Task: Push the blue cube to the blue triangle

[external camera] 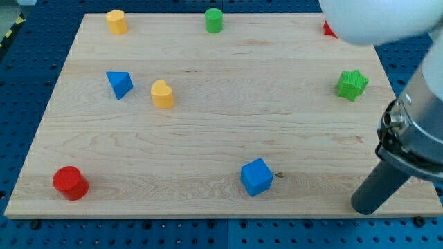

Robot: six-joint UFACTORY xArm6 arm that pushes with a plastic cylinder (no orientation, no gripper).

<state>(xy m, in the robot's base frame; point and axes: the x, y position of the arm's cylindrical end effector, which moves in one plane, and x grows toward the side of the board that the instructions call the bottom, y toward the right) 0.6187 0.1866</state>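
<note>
While sitting low at the view's right, no gripper fitted, tip (365,207) well apart from blue cube (257,177): risking shoving off-centre, missing blue triangle (119,84), hitting yellow block (163,95).

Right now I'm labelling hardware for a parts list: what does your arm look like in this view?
At the view's right, a white rounded housing sits above a grey cylindrical section with a black collar. From it runs a straight dark rod, ending in my tip, right of the blue cube. No cables or markings show.
</note>
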